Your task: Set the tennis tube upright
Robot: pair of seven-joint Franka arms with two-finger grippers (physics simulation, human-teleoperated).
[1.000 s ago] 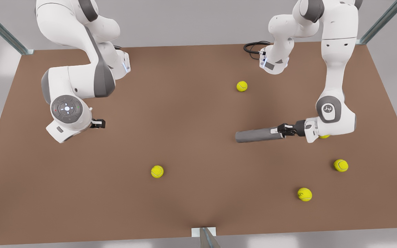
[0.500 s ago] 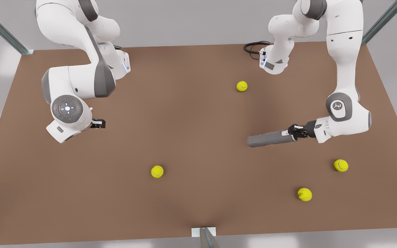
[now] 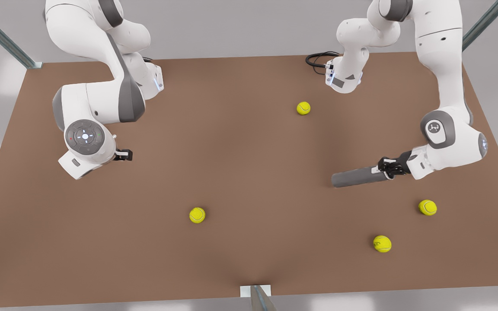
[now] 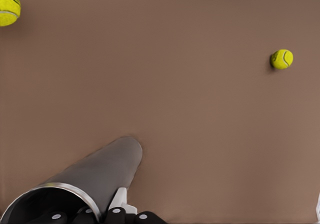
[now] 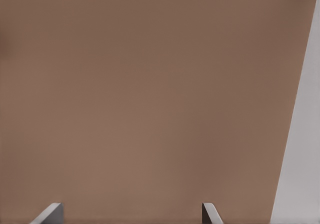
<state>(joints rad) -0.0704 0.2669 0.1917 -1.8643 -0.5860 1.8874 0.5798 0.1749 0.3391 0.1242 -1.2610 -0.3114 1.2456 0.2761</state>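
I have the left gripper clamped on the mouth rim of the slim grey metallic tennis tube, which slants mouth end up over the brown worktop, so pivoting there should stand it up. Far from the tube, the right gripper waits with fingers spread, holding nothing.

The tube looks like matt grey metal, smooth all along, with a shinier silvery rim round the dark mouth in the left wrist view. Balls are fuzzy yellow-green felt with pale seams. Table is a flat matt brown, no grain, kinda like board. Arms are glossy white plastic with dark grey joints. Left gripper is black, mostly matt. Right gripper's fingers look plain grey, matt.
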